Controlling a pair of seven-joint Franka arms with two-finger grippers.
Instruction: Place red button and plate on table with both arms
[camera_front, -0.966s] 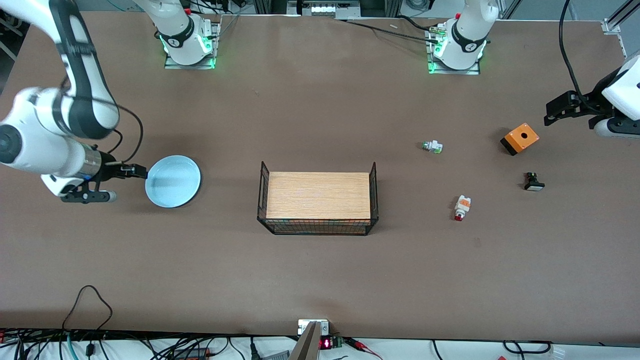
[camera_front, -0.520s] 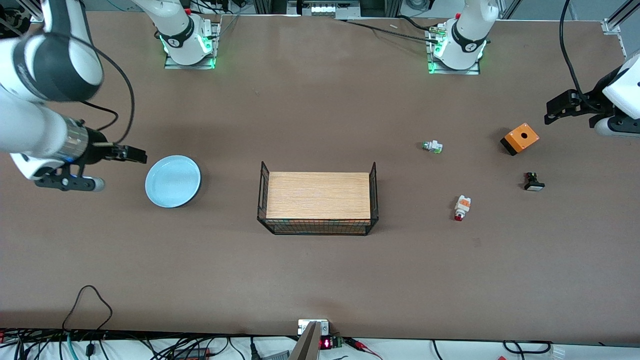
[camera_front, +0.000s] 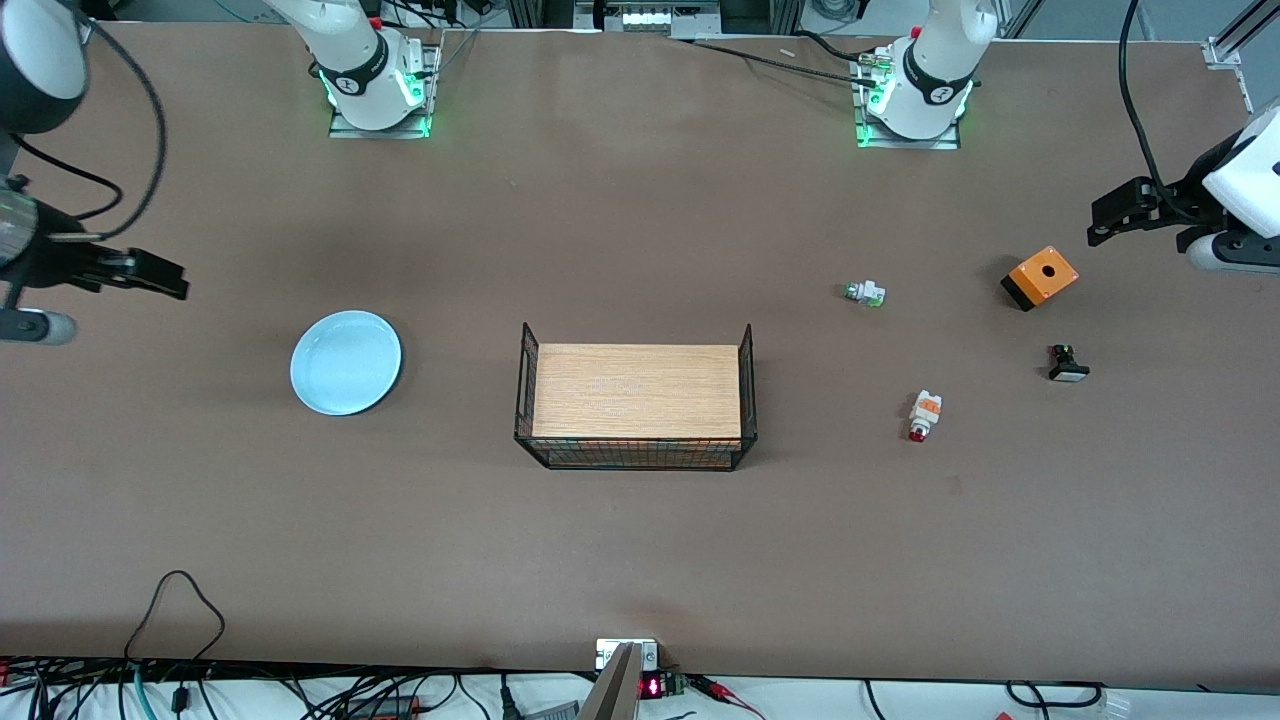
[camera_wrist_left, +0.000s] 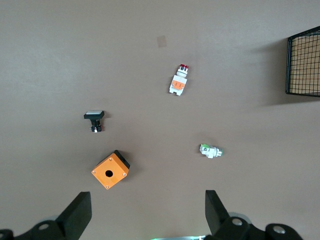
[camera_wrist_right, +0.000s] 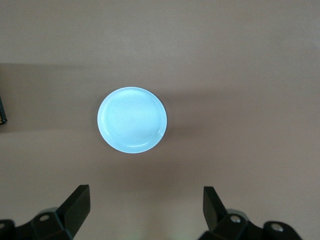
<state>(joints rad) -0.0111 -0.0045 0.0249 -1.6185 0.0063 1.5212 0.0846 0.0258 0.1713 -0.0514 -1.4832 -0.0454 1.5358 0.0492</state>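
Observation:
The pale blue plate (camera_front: 346, 362) lies flat on the brown table (camera_front: 640, 540) toward the right arm's end; it also shows in the right wrist view (camera_wrist_right: 132, 120). The red button (camera_front: 924, 414), white with an orange middle and a red cap, lies on the table toward the left arm's end; it also shows in the left wrist view (camera_wrist_left: 178, 82). My right gripper (camera_front: 150, 276) is open and empty, raised over the table beside the plate, apart from it. My left gripper (camera_front: 1105, 222) is open and empty, raised over the table's end beside the orange box.
A black wire rack with a wood top (camera_front: 636, 394) stands mid-table. An orange box with a hole (camera_front: 1040, 277), a white piece with a green end (camera_front: 866, 293) and a small black-and-white part (camera_front: 1067, 364) lie near the red button.
My right gripper has drawn away from the plate's rim toward the table's end and risen. The plate stays flat on the table. The left arm has barely moved.

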